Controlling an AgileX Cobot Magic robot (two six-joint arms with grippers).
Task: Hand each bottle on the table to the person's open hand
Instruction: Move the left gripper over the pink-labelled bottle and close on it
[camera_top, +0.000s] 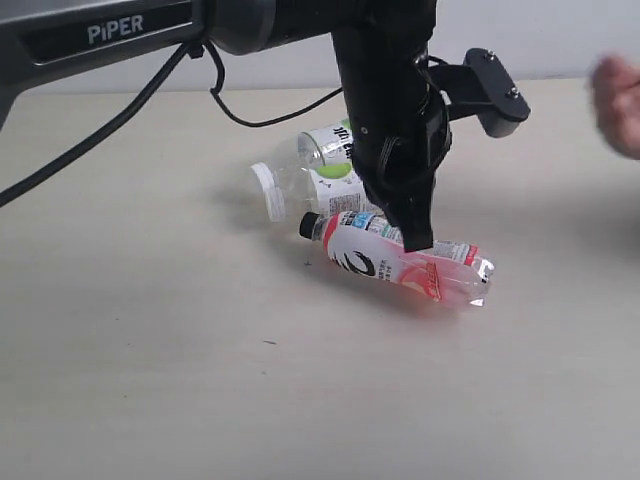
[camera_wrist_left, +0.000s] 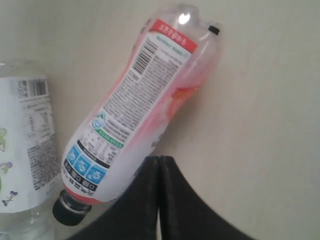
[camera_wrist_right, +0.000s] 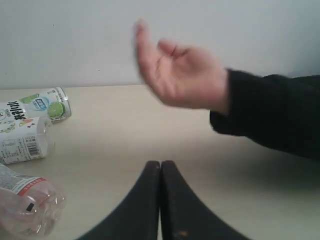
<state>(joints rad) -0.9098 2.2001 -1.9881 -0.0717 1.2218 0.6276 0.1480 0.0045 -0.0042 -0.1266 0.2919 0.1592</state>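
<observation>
Pickup looks about to begin
Left gripper (camera_top: 418, 238) hovers just above the pink bottle (camera_top: 400, 268) lying on the table (camera_top: 150, 350), pressed tight together, so it must spread before grasping. Other bottles (camera_top: 320, 165) lie behind. Right gripper (camera_wrist_right: 160, 200), also closed and empty, faces the person's open hand (camera_wrist_right: 182, 77), raised to receive

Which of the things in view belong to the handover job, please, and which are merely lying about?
Job: pink-red bottle, white-labelled bottles, person's open hand, table, left pincer.
Lying about: nothing.
</observation>
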